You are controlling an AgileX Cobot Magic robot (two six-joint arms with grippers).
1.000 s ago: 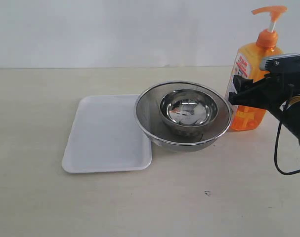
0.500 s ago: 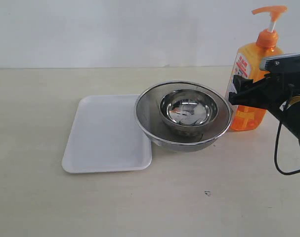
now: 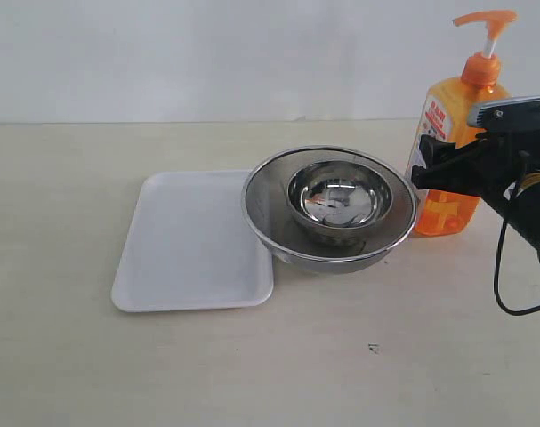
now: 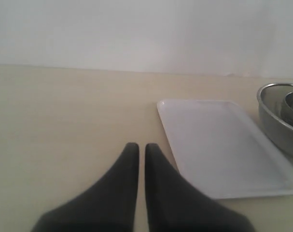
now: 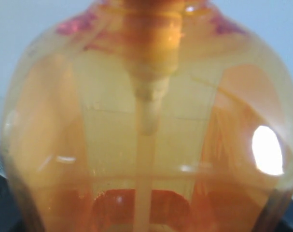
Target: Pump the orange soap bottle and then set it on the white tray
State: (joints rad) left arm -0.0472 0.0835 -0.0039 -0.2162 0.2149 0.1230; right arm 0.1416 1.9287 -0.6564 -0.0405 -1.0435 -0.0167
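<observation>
The orange soap bottle (image 3: 447, 212) stands upright on the table at the far right, its pump head (image 3: 485, 18) raised. My right gripper (image 3: 430, 173) reaches in from the right at mid-height and is shut on the bottle's body. The bottle (image 5: 146, 121) fills the right wrist view, and only dark finger edges show at the lower corners. The white tray (image 3: 189, 240) lies flat left of centre with nothing on it. In the left wrist view my left gripper (image 4: 137, 147) is shut with nothing in it, hovering over bare table just beside the tray (image 4: 218, 145).
A large steel bowl (image 3: 278, 238) with a smaller steel bowl (image 3: 341, 196) inside it stands between the tray and the bottle, overlapping the tray's right edge. The large bowl's rim (image 4: 276, 121) shows beyond the tray. A black cable (image 3: 501, 285) hangs from the right arm.
</observation>
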